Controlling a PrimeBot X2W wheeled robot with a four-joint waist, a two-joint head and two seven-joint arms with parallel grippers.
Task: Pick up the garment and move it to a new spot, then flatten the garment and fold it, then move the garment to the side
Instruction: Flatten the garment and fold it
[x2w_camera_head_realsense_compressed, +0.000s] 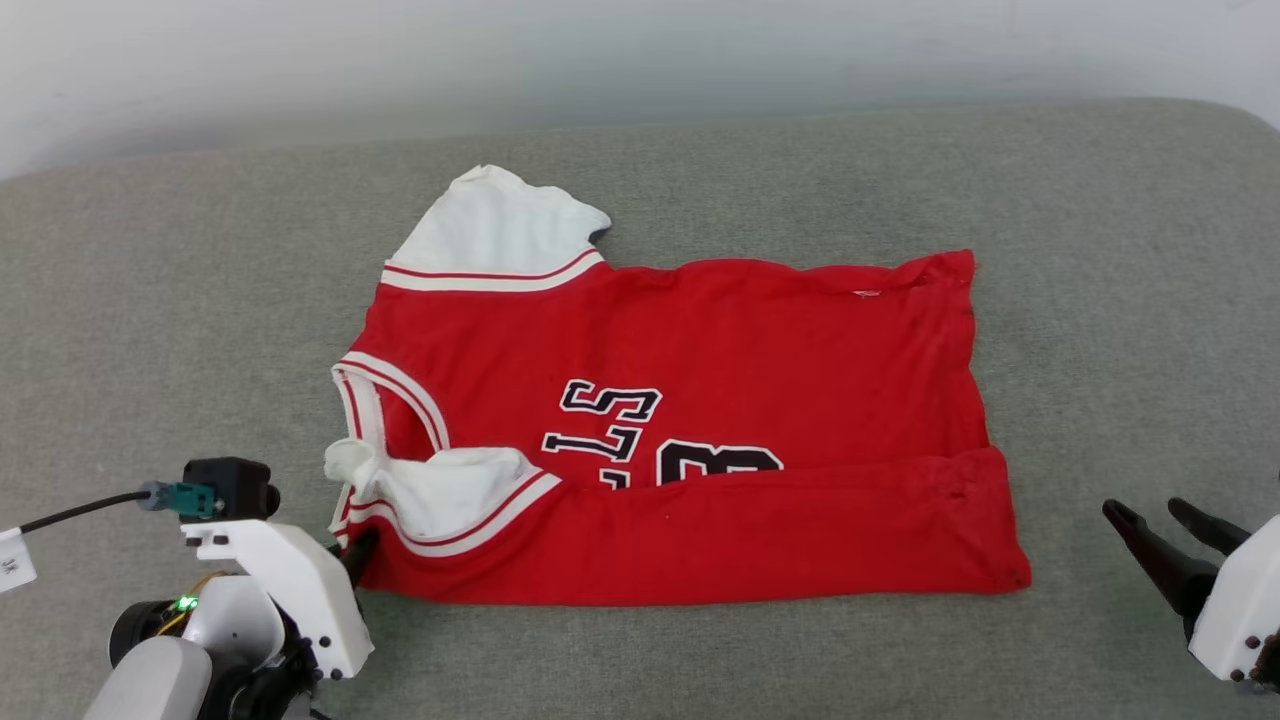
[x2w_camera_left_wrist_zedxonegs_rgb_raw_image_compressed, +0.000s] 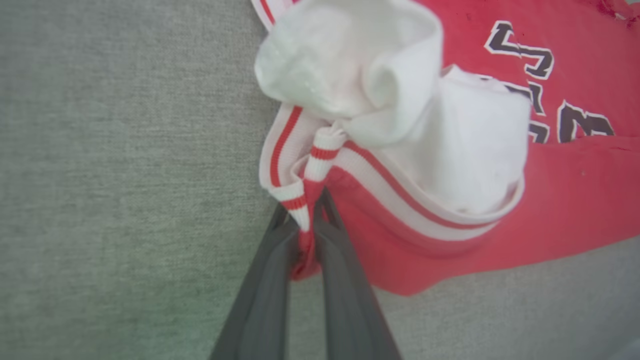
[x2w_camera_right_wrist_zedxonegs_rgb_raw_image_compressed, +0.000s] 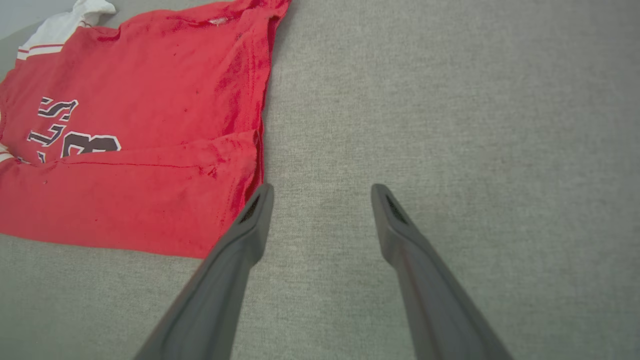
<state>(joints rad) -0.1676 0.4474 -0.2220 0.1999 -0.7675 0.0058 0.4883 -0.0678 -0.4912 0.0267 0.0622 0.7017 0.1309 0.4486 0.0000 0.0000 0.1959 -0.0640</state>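
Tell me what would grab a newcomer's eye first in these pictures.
The red shirt lies spread on the grey surface, its near edge folded up over the black lettering. At its collar corner the left gripper is shut on the fabric, while the right gripper hangs open over bare surface beside the hem.
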